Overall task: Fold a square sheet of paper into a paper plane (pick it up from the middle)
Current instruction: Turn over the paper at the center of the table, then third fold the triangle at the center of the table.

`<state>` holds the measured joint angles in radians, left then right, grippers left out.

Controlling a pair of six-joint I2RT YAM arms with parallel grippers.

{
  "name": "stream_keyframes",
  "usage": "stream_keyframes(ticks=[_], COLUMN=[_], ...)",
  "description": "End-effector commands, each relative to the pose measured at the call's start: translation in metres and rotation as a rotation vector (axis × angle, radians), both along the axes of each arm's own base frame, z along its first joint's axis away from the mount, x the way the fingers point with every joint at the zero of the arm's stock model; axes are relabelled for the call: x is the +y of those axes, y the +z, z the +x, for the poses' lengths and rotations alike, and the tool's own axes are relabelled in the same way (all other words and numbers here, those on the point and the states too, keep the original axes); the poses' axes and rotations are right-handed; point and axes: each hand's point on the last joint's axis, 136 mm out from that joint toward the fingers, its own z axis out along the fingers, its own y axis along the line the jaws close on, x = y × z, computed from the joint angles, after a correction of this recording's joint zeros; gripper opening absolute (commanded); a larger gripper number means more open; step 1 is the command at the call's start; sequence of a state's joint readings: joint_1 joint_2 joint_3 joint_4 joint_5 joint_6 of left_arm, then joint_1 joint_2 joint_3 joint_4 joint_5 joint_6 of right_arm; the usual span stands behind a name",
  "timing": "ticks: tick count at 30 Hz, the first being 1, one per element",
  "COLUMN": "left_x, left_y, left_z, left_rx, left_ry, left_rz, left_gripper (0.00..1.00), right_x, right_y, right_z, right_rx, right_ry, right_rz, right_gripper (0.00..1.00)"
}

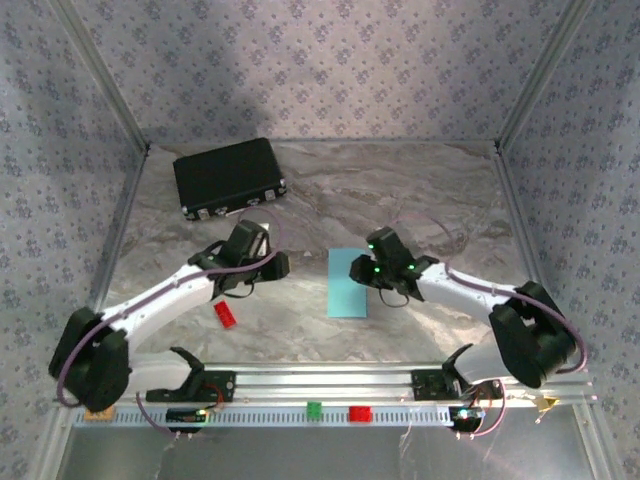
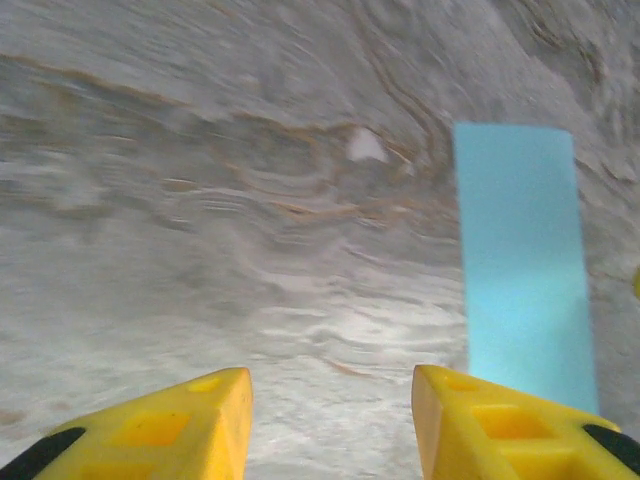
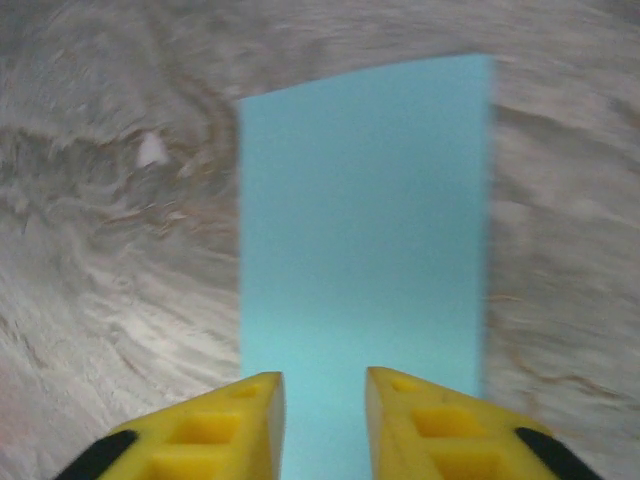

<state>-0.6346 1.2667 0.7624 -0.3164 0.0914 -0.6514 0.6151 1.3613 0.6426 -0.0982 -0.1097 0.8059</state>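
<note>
The light-blue sheet of paper (image 1: 348, 283) lies flat on the marble table as a narrow upright rectangle. In the right wrist view the paper (image 3: 365, 200) runs straight ahead. My right gripper (image 3: 325, 385) hovers over its near end, open by a narrow gap, with blue paper showing between the tips and nothing pinched. From above, the right gripper (image 1: 360, 270) sits at the sheet's right edge. My left gripper (image 2: 332, 385) is open wider over bare table, and the paper (image 2: 520, 260) lies just to its right. In the top view the left gripper (image 1: 278, 265) stands apart from the sheet, on its left.
A black case (image 1: 230, 177) rests at the back left. A small red brick (image 1: 225, 314) lies beside the left forearm. A green brick (image 1: 314, 409) and a red one (image 1: 359, 413) sit on the front rail. Metal frame posts bound the table's sides.
</note>
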Motion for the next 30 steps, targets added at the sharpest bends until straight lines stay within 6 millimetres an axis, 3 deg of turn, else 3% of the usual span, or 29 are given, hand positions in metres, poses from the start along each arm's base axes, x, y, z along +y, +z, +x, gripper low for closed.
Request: stream_keyframes(ticks=[1,8,12,20,30], left_x=[-0.050,-0.103,-0.117,-0.117,-0.120], left_y=[0.011,-0.014,-0.025,-0.037,-0.046], left_z=[-0.005,-0.017,-0.019,-0.020,-0.017], left_rx=[0.077,0.223,0.275,0.315,0.357], left_ry=[-0.186,-0.323,-0.335,-0.310,-0.303], left_rz=[-0.155,-0.189,-0.220,-0.221,-0.240], left_gripper=[0.44,0.43,0.43,0.42,0.43], right_x=[-0.006,-0.012,-0.003,0.008,-0.013], right_y=[0.004,-0.003,-0.005,-0.022,-0.064], right_z=[-0.004,-0.012,-0.010,-0.005,-0.027], right_rx=[0.017,0.049,0.061,0.120,0.224], right_ry=[-0.031,-0.015,0.006,0.031,-0.024], right_rz=[0.140,0.211,0.253,0.268,0.242], right_gripper=[0.25,0.15,0.10,0.08,0.08])
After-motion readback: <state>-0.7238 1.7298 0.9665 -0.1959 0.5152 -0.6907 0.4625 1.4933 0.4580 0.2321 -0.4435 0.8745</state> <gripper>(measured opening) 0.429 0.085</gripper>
